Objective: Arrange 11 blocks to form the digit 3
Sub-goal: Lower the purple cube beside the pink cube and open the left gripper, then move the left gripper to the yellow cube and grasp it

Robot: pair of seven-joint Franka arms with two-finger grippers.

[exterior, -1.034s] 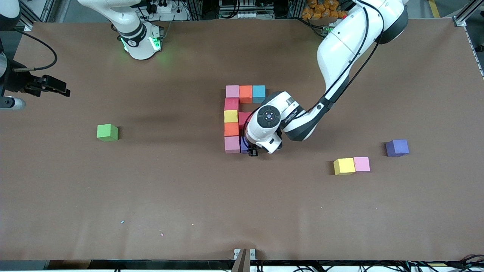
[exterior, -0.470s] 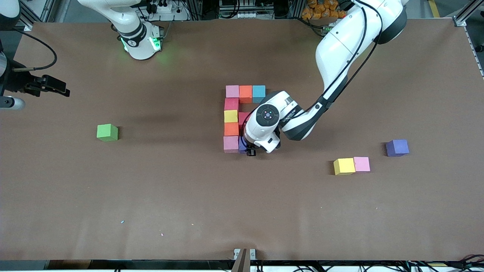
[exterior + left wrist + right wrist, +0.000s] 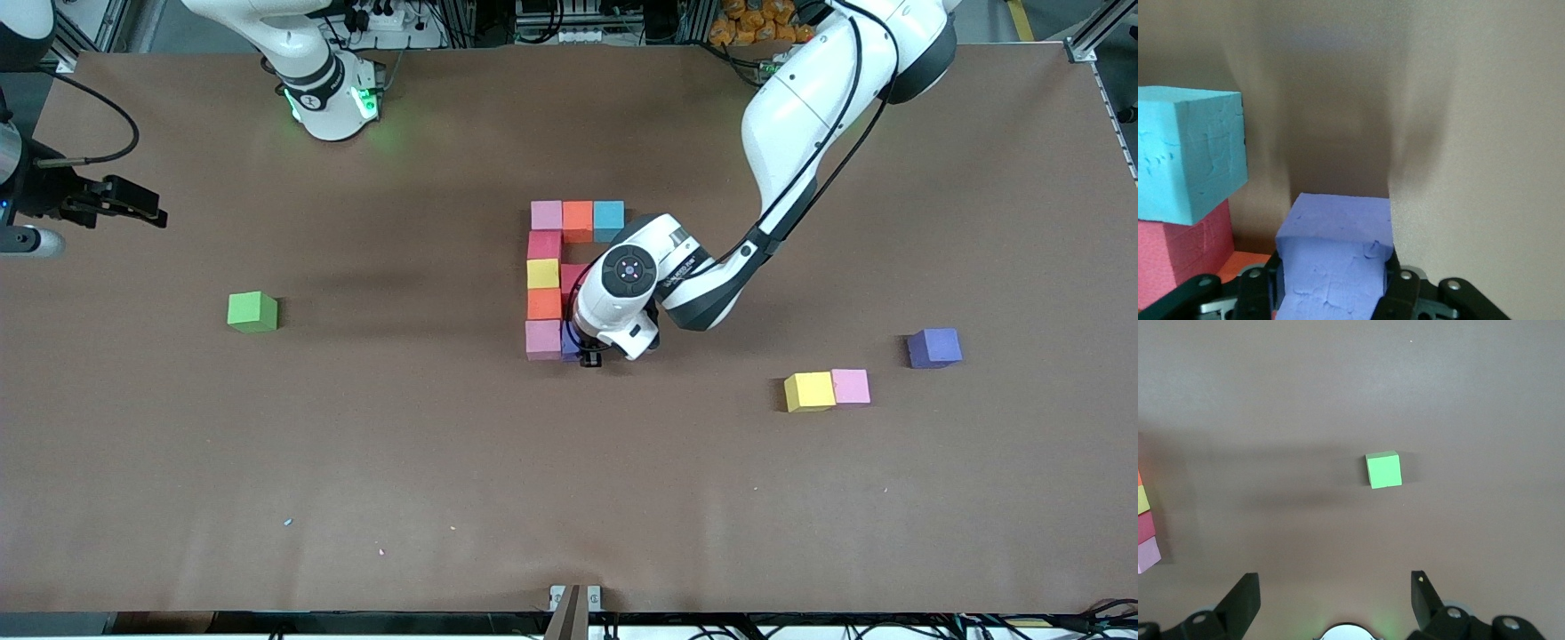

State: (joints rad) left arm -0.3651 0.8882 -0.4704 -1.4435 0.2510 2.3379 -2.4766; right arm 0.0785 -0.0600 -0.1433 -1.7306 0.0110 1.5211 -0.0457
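We see the left gripper [image 3: 1331, 293] clamping a matte purple cube [image 3: 1336, 260] beside the pink cube [image 3: 543, 340]; right gripper [image 3: 1335, 600] waits, wide.

Left arm [image 3: 800, 133] covers digit 3 [image 3: 544, 276]; bare table [image 3: 444, 444] around green cube [image 3: 252, 312].

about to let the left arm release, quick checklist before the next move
1. Left gripper shut on purple block: ok.
2. Purple block beside the pink block at the figure's near end: ok.
3. Purple block flat on the table: cannot tell.
4. Right gripper open, waiting high over the green cube: ok.
5. Spare blocks remain: yellow, pink, purple: ok.
6. Digit 3 complete: not ok.
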